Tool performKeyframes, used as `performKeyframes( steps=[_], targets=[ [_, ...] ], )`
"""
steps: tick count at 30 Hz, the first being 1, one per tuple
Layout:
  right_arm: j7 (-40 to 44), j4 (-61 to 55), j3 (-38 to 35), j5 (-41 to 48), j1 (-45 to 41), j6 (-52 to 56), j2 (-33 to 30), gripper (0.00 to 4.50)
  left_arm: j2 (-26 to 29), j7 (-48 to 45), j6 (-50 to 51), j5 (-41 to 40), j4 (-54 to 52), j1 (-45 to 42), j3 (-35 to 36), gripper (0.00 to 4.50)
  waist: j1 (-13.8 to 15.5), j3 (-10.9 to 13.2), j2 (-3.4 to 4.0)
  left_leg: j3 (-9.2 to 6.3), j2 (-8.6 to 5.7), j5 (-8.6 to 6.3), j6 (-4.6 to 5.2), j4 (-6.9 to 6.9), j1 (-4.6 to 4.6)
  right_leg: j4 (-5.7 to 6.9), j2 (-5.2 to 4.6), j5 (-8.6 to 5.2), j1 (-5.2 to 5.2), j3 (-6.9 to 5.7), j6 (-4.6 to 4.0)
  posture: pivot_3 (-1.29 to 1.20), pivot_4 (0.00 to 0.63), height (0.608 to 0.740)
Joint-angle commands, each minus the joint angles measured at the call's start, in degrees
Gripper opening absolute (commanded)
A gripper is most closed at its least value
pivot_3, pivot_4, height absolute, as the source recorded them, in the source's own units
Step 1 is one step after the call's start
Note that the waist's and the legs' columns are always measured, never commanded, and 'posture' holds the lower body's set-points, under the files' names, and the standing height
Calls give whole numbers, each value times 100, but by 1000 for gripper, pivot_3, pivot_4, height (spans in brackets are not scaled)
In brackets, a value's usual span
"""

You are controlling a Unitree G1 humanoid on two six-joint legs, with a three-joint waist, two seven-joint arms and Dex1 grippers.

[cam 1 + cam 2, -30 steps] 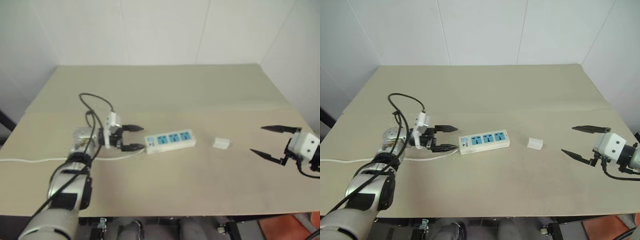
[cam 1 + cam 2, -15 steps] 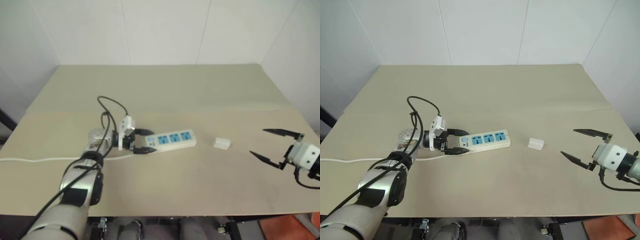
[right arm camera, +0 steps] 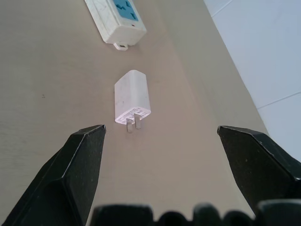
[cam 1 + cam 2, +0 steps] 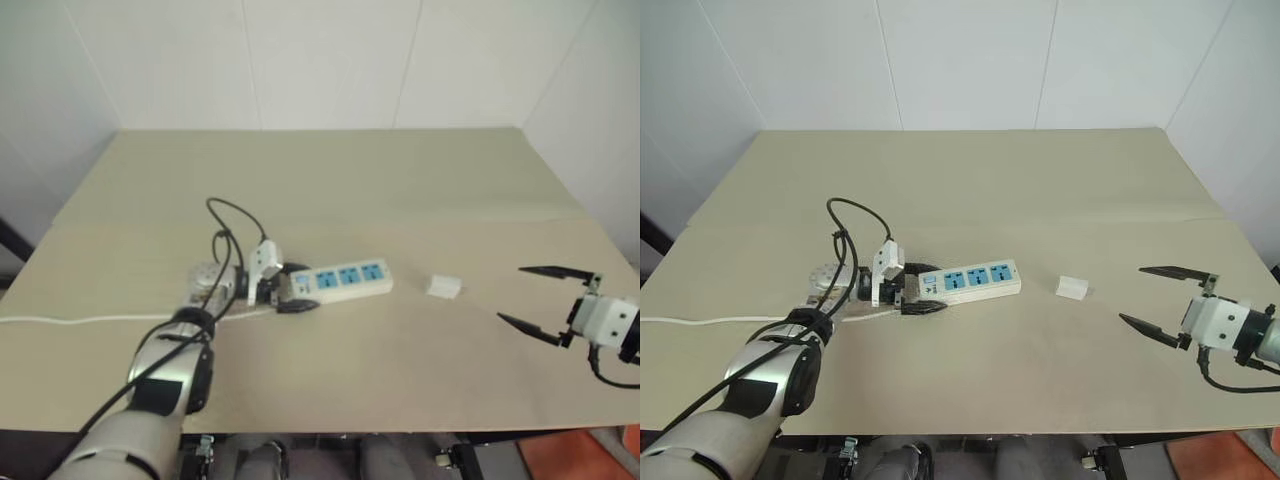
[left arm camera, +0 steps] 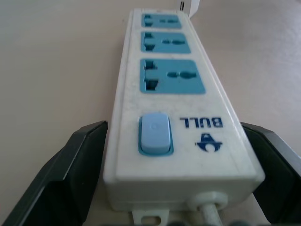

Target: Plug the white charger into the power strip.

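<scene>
Left hand (image 4: 290,290) is seen spread wide around the cord end of the power strip (image 4: 340,279), one black finger (image 5: 70,174) on each side of the switch end, and nothing is gripped yet; in the left wrist view gaps are visible between the fingers and the strip's white sides. Right hand (image 4: 545,300) is held just as wide and empty near the right edge of the desk (image 4: 400,180), aimed at the white charger (image 4: 442,287), which is lying flat on the desk just beyond the strip's far end, apart from it, its two prongs (image 3: 132,123) turned toward the right hand in the right wrist view. All three blue socket faces (image 5: 171,76) are seen unoccupied, so the plugging itself has not been started. The step in hand is judged to be the bracing of the strip, with the pickup of the charger lined up alongside. Next, closure on the strip's end would be called for from the left hand so it cannot slide, and the charger would have to be reached, pinched across its body and turned prongs-down over a socket. Alignment of the prongs with the slots is likely to be the delicate part.
</scene>
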Motion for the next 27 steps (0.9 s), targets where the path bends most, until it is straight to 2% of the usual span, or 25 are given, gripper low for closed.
performKeyframes(
  steps=[1,11,16,22,24,27],
  targets=[
    [-259,162,-52,-167,-145,-135,-151,4500,-92,140,-49,-18,10,37,118,4485,8,0,0,0,-3,0,0,0,0,1,-3,0,0,0,0,0,150,740],
    [-730,162,23,-550,-190,-135,-183,4500,-75,88,-108,-10,17,243,251,4485,-4,-1,-1,4,-11,2,4,0,2,2,-12,1,3,0,5,0,150,740],
    [-884,162,105,-658,-268,-135,-197,4500,-89,-92,-76,-45,14,319,302,3317,-11,-2,-1,6,-10,2,4,1,8,3,-12,1,7,1,5,0,150,740],
    [-976,162,216,-738,-403,-135,-184,4500,-133,-219,-19,-55,-30,268,334,3323,-10,-2,-2,7,-10,2,4,0,9,4,-13,1,9,2,5,0,150,740],
    [-960,162,459,-740,-640,-135,-137,4500,-130,-364,-55,-35,-71,228,291,3323,-17,-2,-1,7,-11,2,4,0,9,3,-13,0,9,2,5,0,150,740],
    [-931,162,1290,-579,-1348,-135,30,4500,-111,-587,-161,51,-139,206,161,3323,-23,-3,0,12,-12,2,4,0,10,4,-15,1,9,7,5,0,150,740]
  ],
)
